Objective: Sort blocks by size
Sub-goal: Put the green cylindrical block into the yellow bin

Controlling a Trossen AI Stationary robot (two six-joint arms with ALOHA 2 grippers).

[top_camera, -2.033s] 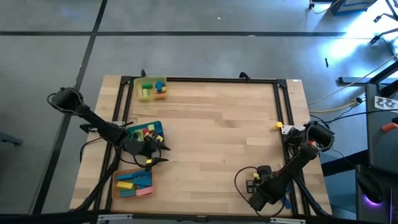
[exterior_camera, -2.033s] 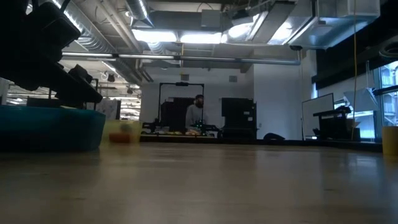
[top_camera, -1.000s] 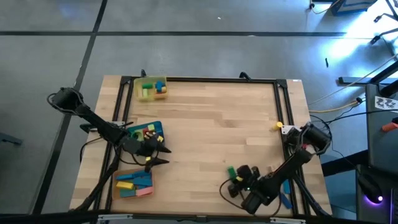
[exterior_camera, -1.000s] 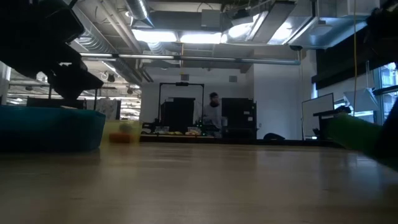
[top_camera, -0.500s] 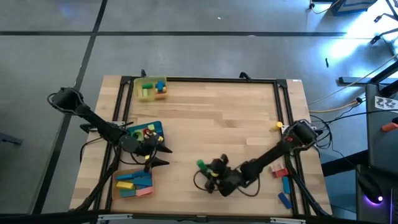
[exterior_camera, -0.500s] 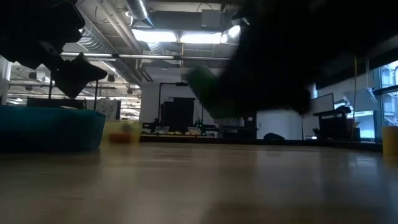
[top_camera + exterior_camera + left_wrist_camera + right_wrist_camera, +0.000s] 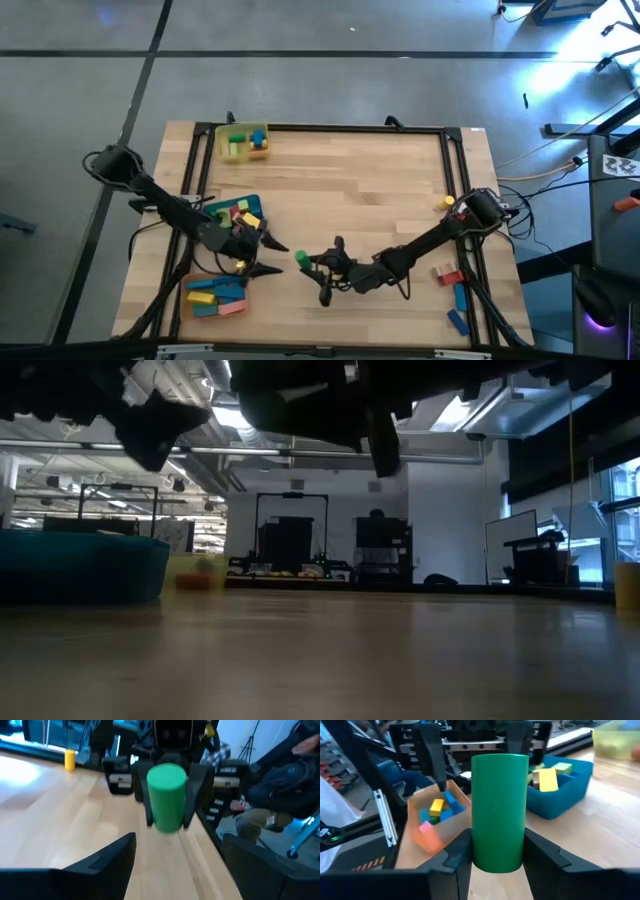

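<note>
Table (image 7: 350,200): pale wood planks inside a black frame.

Trays, all on my left side of the table. Blue tray (image 7: 222,207) sits in the middle of the row and holds yellow, red and green blocks. Orange tray (image 7: 193,305) is nearest the front edge and holds blue, yellow, green and pink blocks. Yellow tray (image 7: 221,146) is at the far corner, with a green block, a blue one and an orange one inside.

My right gripper (image 7: 312,264) reaches across to the middle front of the table, fingers clamped on the green cylinder (image 7: 302,259). The cylinder is plain, smooth, bright green, with flat round ends. In my right wrist view the cylinder (image 7: 500,810) stands upright between my two dark fingers (image 7: 454,851), one on each side of it.

My left gripper (image 7: 268,256) hangs just in front of the blue tray, fingers spread wide with nothing between them, facing the cylinder. In my left wrist view the cylinder (image 7: 167,796) sits straight ahead, between my spread fingers (image 7: 95,867) and apart from them.

Loose blocks by the right frame: a yellow one (image 7: 449,201), a red one (image 7: 446,274), and two blue ones (image 7: 459,297).
</note>
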